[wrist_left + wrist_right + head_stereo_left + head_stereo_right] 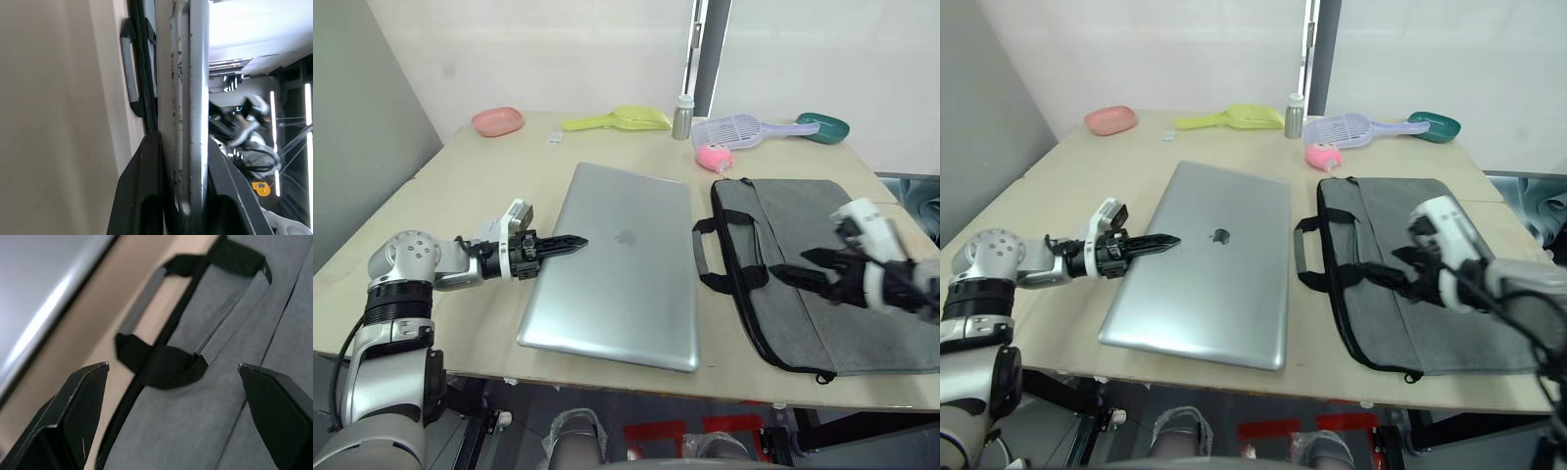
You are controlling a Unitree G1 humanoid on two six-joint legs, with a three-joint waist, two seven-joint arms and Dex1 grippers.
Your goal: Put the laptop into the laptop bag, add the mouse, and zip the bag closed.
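Observation:
The silver-grey laptop [617, 264] is held closed above the table, left of the grey laptop bag [803, 294]. The bag lies flat with its black handles [720, 255] toward the laptop. My left gripper [570, 242] reaches in from the left and is shut on the laptop's left edge; in the left wrist view its fingers [144, 186] sit on either side of that laptop edge [195, 98]. My right gripper [793, 264] hovers open over the bag, just right of the handles, with the bag's near handle [161, 364] ahead of its spread fingers. The mouse is out of view.
Along the far edge of the table [440, 215] lie a pink oval dish [497, 120], a yellow scoop [617, 120], a small metal bottle [682, 116], a lavender slotted scoop [739, 130] and a green dish [822, 127]. A fuzzy pink toy [715, 157] sits just behind the bag.

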